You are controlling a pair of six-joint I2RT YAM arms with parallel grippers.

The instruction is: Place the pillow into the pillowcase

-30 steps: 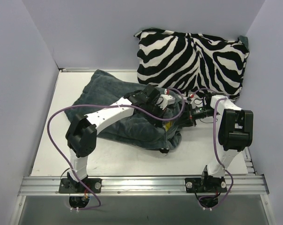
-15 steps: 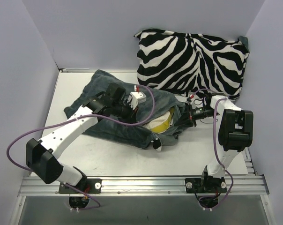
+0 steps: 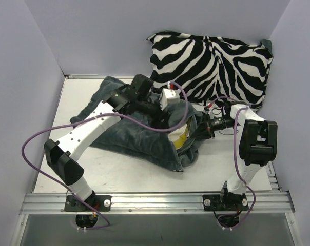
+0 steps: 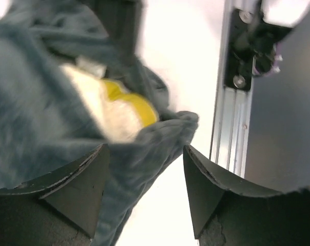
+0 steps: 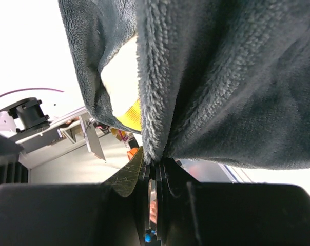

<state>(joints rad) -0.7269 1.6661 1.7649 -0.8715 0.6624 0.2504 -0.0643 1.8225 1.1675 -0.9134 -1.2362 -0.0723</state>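
Plush grey-teal pillowcase (image 3: 127,141) lay centre-scene, soft, floppy and probably light. The pillow (image 4: 125,107) sat mostly inside it, a yellow corner showing at the right mouth. Right gripper (image 5: 154,163) pinched the mouth hem tight, judged the best hold. Left gripper (image 4: 144,156) had jaws apart, gripping nothing.

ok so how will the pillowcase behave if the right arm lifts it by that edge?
Probably floppy: the pillowcase lies in loose folds and hangs limp from the right gripper, which pinches its edge. The plush pile suggests it is grippy rather than slippery. The mouth may sag shut over the pillow unless something holds it apart.
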